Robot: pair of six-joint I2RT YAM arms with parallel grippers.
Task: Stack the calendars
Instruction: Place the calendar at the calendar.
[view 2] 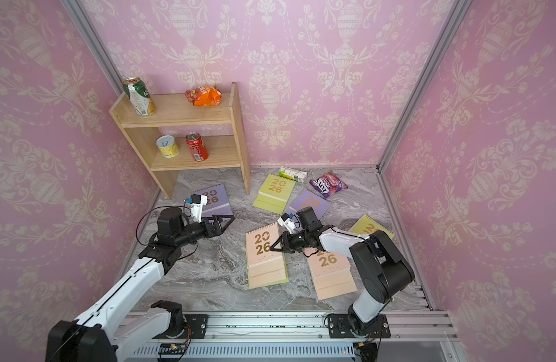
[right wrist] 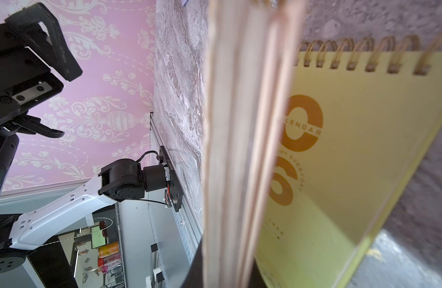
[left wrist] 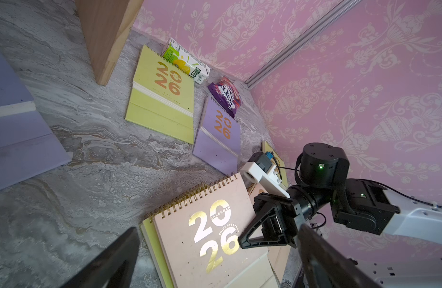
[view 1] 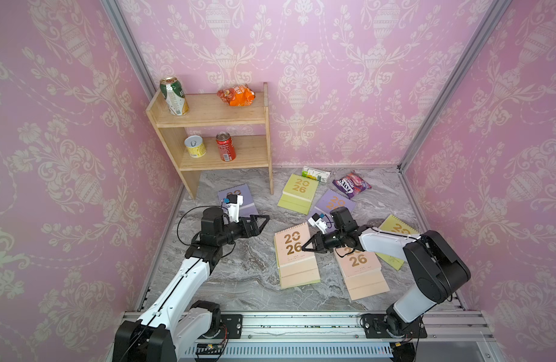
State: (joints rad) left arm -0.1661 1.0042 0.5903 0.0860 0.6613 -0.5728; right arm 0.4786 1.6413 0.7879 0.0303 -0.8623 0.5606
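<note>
Both top views look steeply down from above the front rail [view 1: 301,326], covering the whole counter [view 1: 245,275] nearly identically; the left wrist view faces across it toward the right end effector [left wrist: 240,243], and the right wrist view sits hard against a peach-pink calendar [right wrist: 230,149], edge-on.

peach calendar [left wrist: 210,237]: "2026 CALENDAR ENJOY EVERYDAY" | purple packet [view 1: 351,185]: "FOX'S"

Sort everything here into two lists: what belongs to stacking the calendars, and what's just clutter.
Job: peach calendars; lilac calendars; green calendars.

Clutter: carton; packet; shelf; green can; red can; tin; orange bag.
</note>
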